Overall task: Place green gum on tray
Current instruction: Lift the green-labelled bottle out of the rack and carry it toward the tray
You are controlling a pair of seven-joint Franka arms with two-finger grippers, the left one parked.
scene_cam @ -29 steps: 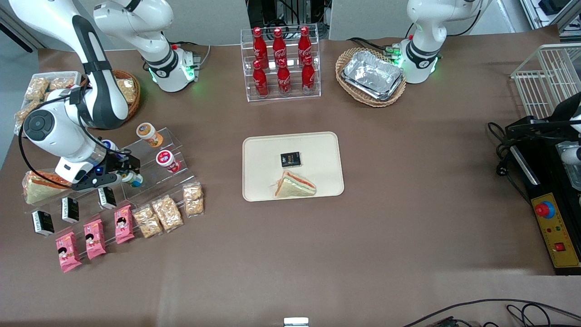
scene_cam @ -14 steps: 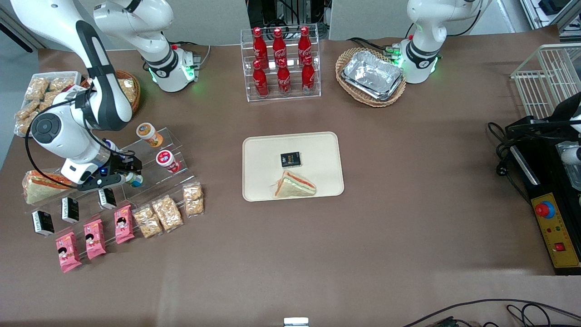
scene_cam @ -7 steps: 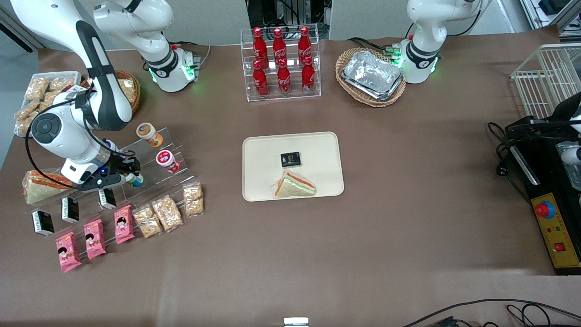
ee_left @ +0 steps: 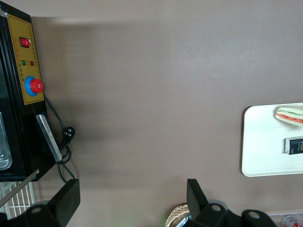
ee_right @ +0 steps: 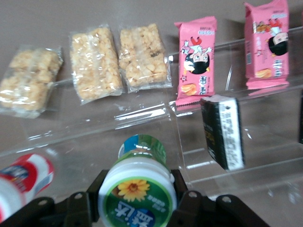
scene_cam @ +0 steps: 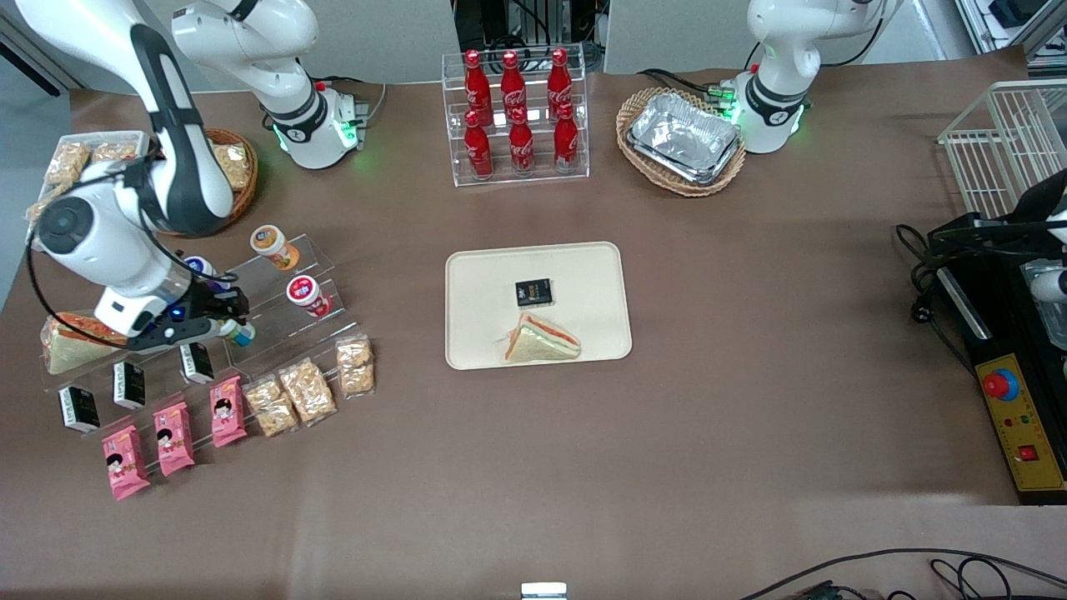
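Observation:
My right gripper is shut on the green gum, a small white bottle with a teal-green label, held over the middle step of the clear acrylic stand. In the right wrist view the green gum shows its green-and-white lid with a yellow flower, clamped between my black fingers. The cream-beige tray lies in the middle of the table, toward the parked arm from the gripper. It holds a small black packet and a wrapped sandwich.
On the stand are a red-lidded bottle, an orange-lidded bottle and a blue-lidded bottle. Cereal bars, pink snack packs and black packets lie nearer the front camera. A cola rack and foil trays in a basket stand farther back.
My right gripper, holding the green gum, has shifted slightly toward the working arm's end of the table, away from the tray. The arm's elbow has moved the same way.

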